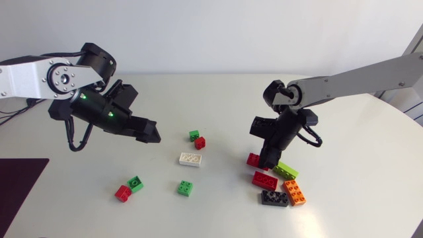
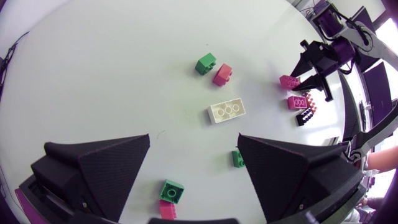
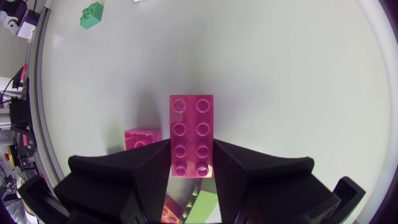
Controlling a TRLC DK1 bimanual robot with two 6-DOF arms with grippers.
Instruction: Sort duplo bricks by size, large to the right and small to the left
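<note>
My right gripper (image 1: 268,157) is shut on a long red eight-stud brick (image 3: 191,134), low over the table at the right. Close by lie several large bricks: red (image 1: 264,180), lime (image 1: 286,170), orange (image 1: 295,192) and black (image 1: 274,198). Another red brick (image 3: 142,138) lies just beside the held one. My left gripper (image 1: 149,132) hangs open and empty left of centre. Ahead of it lie a white brick (image 2: 227,111), a small green brick (image 2: 205,63) and a small red brick (image 2: 222,74). At the front left lie small green bricks (image 1: 135,183) (image 1: 185,188) and a small red one (image 1: 123,193).
A dark mat (image 1: 20,192) covers the front left corner of the white table. The table's curved edge (image 1: 396,112) runs close behind my right arm.
</note>
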